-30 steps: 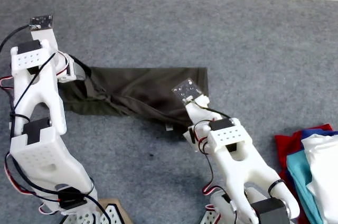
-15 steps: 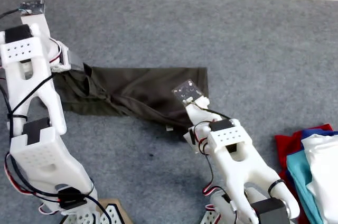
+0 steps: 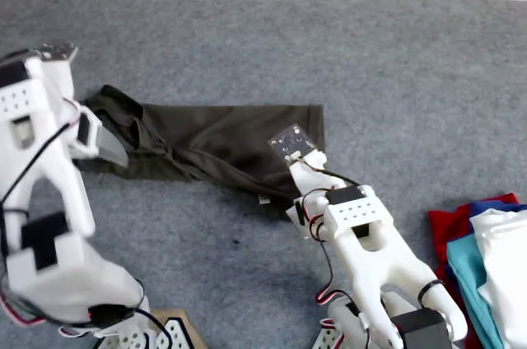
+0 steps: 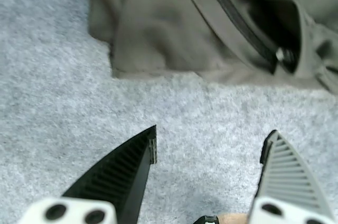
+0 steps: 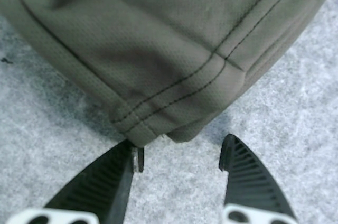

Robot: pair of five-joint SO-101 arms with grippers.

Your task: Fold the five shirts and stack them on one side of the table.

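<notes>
A dark olive shirt [image 3: 222,143] lies stretched out and partly folded on the grey table [image 3: 395,69]. Its left end is bunched, with the collar [image 4: 237,18] showing in the left wrist view. My left gripper [image 4: 208,142] is open over bare table, just short of that end's hem and holding nothing. In the high view it sits at the shirt's left edge [image 3: 103,147]. My right gripper [image 5: 182,147] is open too, its fingertips straddling the stitched near corner of the shirt [image 5: 174,102] without closing on it. The right arm [image 3: 354,217] stands at the shirt's near right corner.
A pile of other shirts, red, blue, teal and white [image 3: 486,258], sits at the right edge of the table. Bare grey surface stretches across the far side and between the olive shirt and the pile. A brown board corner [image 3: 177,328] shows by the left arm's base.
My left gripper opened wider near the shirt's left end, which lies bunched on the table, and drew back toward the near left. The right arm has not moved.
</notes>
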